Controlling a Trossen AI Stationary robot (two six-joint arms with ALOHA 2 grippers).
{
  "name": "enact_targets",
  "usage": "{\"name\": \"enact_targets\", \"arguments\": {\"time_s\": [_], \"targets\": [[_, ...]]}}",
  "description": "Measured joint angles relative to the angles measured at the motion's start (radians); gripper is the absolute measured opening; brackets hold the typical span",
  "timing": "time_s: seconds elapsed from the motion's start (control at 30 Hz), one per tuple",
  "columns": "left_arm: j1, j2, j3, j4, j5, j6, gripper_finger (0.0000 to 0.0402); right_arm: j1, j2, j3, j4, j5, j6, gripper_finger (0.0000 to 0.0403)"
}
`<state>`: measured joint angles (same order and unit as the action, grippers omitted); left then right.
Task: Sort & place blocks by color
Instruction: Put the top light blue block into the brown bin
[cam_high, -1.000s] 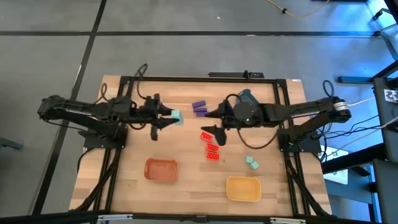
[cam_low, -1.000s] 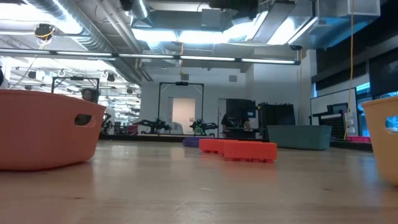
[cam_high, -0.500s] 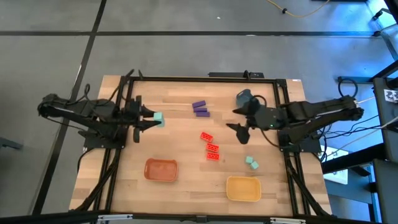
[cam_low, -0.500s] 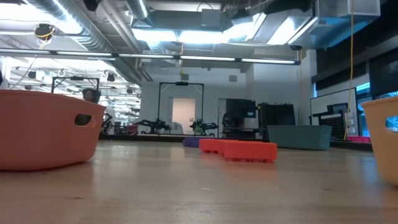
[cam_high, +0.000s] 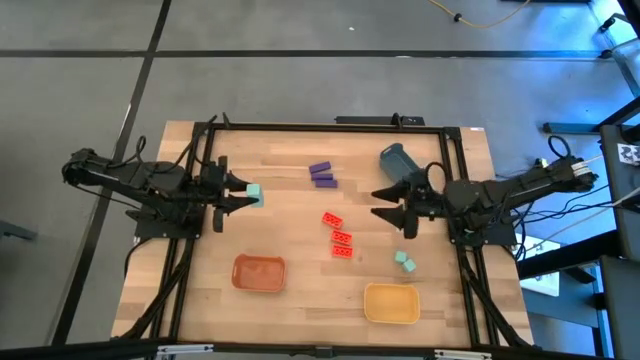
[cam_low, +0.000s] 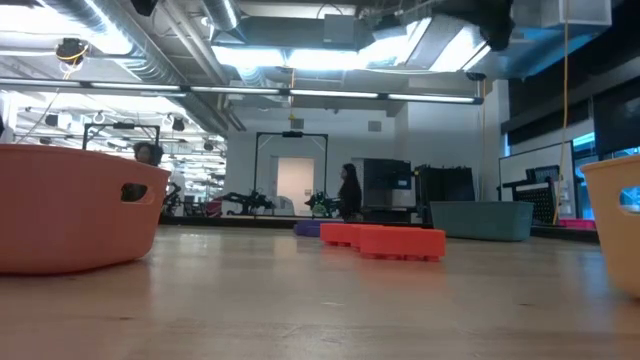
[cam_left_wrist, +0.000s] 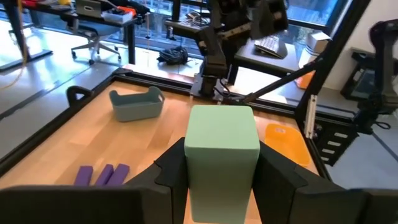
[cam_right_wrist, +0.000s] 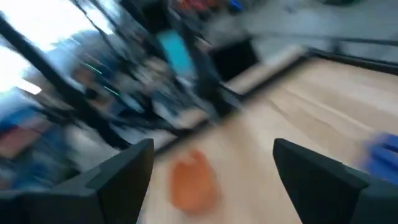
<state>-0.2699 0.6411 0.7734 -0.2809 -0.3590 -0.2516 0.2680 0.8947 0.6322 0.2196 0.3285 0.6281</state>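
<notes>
The wooden plank table (cam_high: 290, 240) carries an orange tray (cam_high: 259, 272) and a yellow tray (cam_high: 391, 303) near its front edge, and a blue-grey tray toward the back right. The left gripper (cam_high: 240, 194), near the left edge, pinches one smooth teal cube (cam_left_wrist: 222, 158). The right gripper (cam_high: 381, 203) hangs spread and empty toward the right edge. Three studded red bricks (cam_high: 340, 238) run in a line from centre toward the front. Three purple bars (cam_high: 321, 174) lie side by side, long axes across the table. Two teal cubes (cam_high: 404, 262) sit front right.
</notes>
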Motion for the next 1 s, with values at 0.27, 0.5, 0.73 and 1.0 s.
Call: {"name": "enact_targets", "arguments": {"time_s": [0.27, 0.5, 0.73, 1.0], "targets": [[0.0, 0.032, 0.014, -0.032, 0.025, -0.027, 0.0126, -0.018, -0.014, -0.052, 0.155, -0.019, -0.008, 0.0331], [-0.046, 0.284, 0.2, -0.335, 0.17, -0.125, 0.0126, -0.018, -0.014, -0.042, 0.15, -0.017, -0.027, 0.0331], [-0.126, 0.589, 0.307, -0.688, 0.412, -0.192, 0.0126, -0.018, -0.015, -0.042, 0.138, -0.017, -0.032, 0.0331], [-0.24, 0.828, 0.277, -0.655, 0.505, -0.163, 0.0126, -0.018, -0.014, -0.042, 0.086, -0.018, -0.03, 0.0331]]}}
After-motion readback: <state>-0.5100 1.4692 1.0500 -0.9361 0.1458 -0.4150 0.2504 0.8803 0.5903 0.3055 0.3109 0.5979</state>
